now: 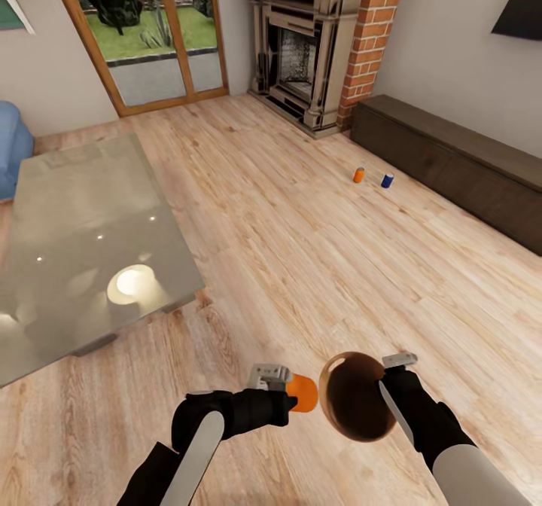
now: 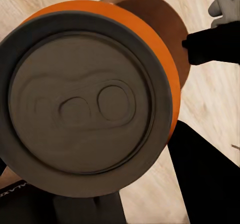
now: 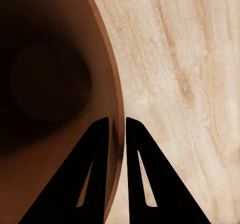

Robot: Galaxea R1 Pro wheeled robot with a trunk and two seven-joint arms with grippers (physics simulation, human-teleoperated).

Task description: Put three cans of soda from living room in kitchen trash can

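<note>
- Left fingers (image 1: 290, 393) grip an orange soda can (image 1: 304, 392), held just beside the bin's mouth.
- Right fingers (image 3: 117, 134) pinch the rim of the trash can (image 1: 354, 400), held above the floor (image 1: 301, 250).
- A second orange can (image 1: 359, 175) and a blue can (image 1: 387, 181) stand on the floor near the long dark cabinet (image 1: 452, 160).

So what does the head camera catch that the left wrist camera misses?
Head view alone: two small cans on the floor, an orange can and a blue can, by the dark cabinet, plus the fireplace and glass table. Left wrist view alone: the grey top of the held can, close up. Both: that held can, the brown-lined bin beside it, and the wood floor.
</note>
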